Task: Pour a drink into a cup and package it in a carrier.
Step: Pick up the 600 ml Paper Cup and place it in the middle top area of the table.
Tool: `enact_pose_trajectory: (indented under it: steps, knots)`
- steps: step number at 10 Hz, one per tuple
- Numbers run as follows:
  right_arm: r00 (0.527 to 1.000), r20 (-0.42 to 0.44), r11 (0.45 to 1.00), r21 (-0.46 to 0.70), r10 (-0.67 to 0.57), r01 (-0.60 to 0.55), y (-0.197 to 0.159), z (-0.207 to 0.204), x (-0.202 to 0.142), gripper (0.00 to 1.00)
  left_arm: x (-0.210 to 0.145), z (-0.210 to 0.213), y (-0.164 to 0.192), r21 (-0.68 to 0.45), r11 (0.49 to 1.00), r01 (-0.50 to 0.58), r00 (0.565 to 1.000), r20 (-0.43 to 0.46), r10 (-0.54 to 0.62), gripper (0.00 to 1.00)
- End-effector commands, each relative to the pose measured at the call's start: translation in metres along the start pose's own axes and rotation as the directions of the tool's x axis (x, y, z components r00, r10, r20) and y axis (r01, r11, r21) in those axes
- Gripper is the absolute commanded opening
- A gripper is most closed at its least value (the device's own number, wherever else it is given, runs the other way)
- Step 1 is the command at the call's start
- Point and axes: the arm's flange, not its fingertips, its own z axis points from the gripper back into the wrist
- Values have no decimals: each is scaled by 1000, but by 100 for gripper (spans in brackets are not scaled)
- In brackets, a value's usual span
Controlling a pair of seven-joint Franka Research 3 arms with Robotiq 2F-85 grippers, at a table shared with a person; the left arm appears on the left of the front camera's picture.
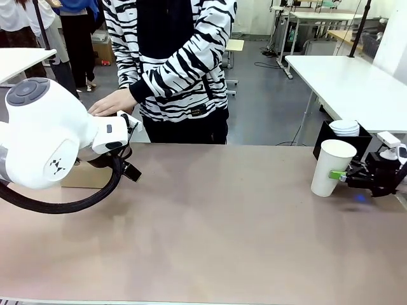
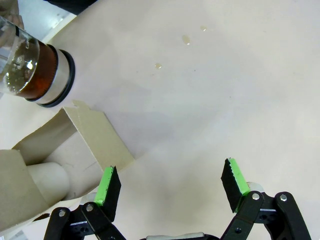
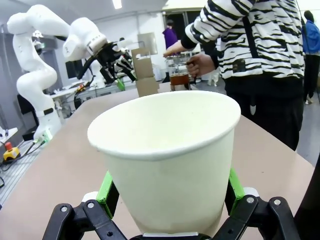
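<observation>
The white paper cup stands upright at the table's right end. My right gripper is closed on the cup, its green pads on either side. The brown cardboard carrier sits at the far left, partly behind my left arm. My left gripper hangs open over bare table, its left finger next to the carrier's edge. The dark amber drink is in a glass jug beside the carrier. In the right wrist view the person's hand holds that jug.
A black box with stacked white lids stands behind the cup at the right edge. The person in a striped top stands at the far side, one hand near my left wrist. A few droplets lie on the table.
</observation>
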Motion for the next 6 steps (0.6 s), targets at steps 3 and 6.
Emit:
enact_pose_trajectory:
  steps: [3,6]
  knots:
    - [1000,-9,999,37,-17,17,-17,-10,-5,88,0,0,0,-1,1000,1,1000,1,-1,100]
    - [1000,-10,1000,27,-3,3,-12,-8,-8,80,0,0,0,-1,1000,1,1000,1,-1,100]
